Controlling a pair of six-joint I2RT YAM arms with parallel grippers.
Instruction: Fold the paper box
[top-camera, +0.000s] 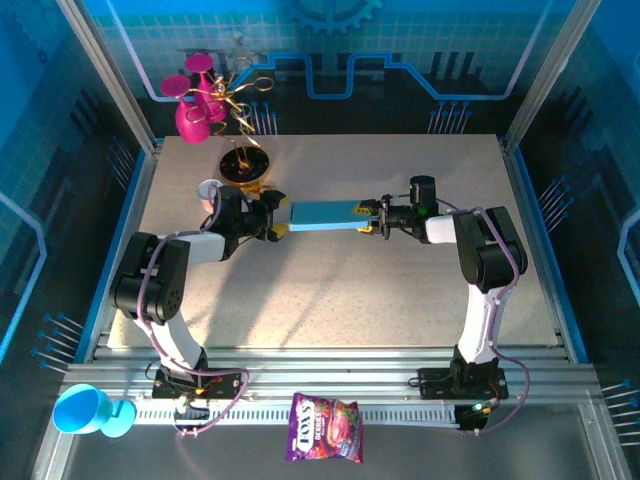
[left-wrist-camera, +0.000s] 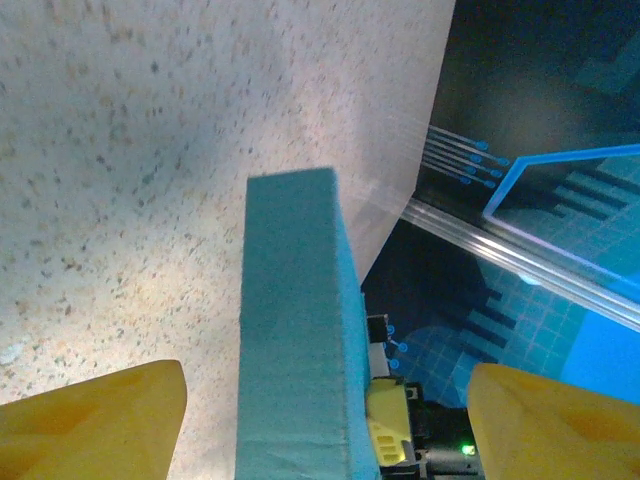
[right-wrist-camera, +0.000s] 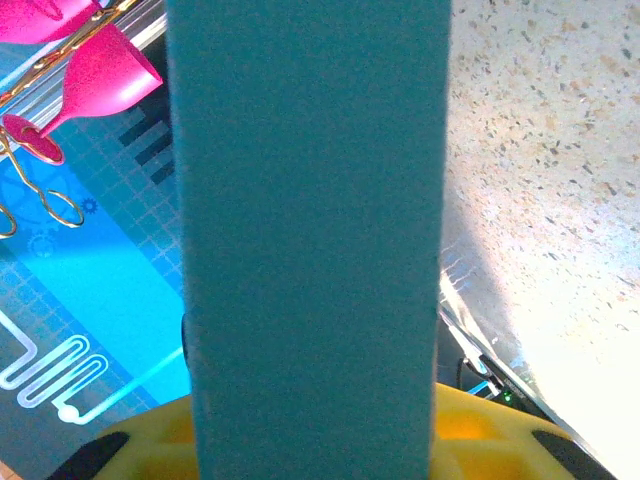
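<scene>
The box (top-camera: 322, 215) hung level over the middle of the table (top-camera: 330, 300), between the arms. The right gripper (top-camera: 372, 218) was closed on its right end, though its wrist view was too close to show how deep the bite went. The left gripper (top-camera: 275, 222) stood wide open, its fingers (left-wrist-camera: 90, 420) either side of the left end and clear of it. Doing this well probably meant centring the left gripper, then closing squarely and gently so the card did not buckle.

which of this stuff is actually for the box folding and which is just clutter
For the job: paper box, right gripper clamped on one end, left gripper open at the other end.
Just lying about: pink goblets, black bowl, snack bag, blue cup.
</scene>
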